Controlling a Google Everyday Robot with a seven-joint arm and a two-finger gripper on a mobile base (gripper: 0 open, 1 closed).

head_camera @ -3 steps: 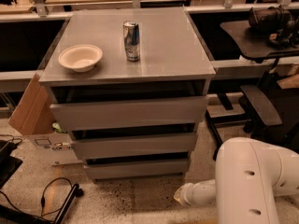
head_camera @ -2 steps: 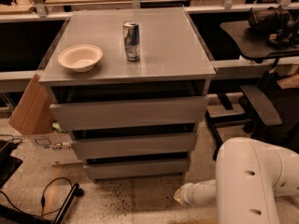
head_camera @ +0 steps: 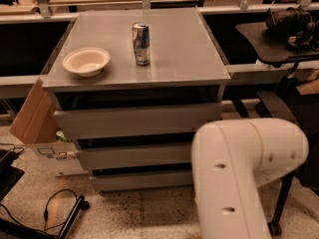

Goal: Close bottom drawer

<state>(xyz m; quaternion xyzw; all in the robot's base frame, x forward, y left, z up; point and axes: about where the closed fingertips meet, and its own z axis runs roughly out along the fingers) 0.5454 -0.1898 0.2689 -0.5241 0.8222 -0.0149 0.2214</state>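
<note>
The grey cabinet stands in the middle of the camera view with three drawers. The bottom drawer shows as a low plain grey front just above the floor, with a dark gap above it. Its right end is hidden behind my white arm. The middle drawer and top drawer sit above it. My gripper is out of view; only the arm's large elbow shows, at the lower right in front of the cabinet's right corner.
A white bowl and a drink can stand on the cabinet top. A cardboard box leans at the cabinet's left. Black cables lie on the floor at lower left. A dark chair stands to the right.
My arm has moved up and to the left and now covers the right ends of the middle and bottom drawers. The white wrist section seen low by the cabinet has left the view.
</note>
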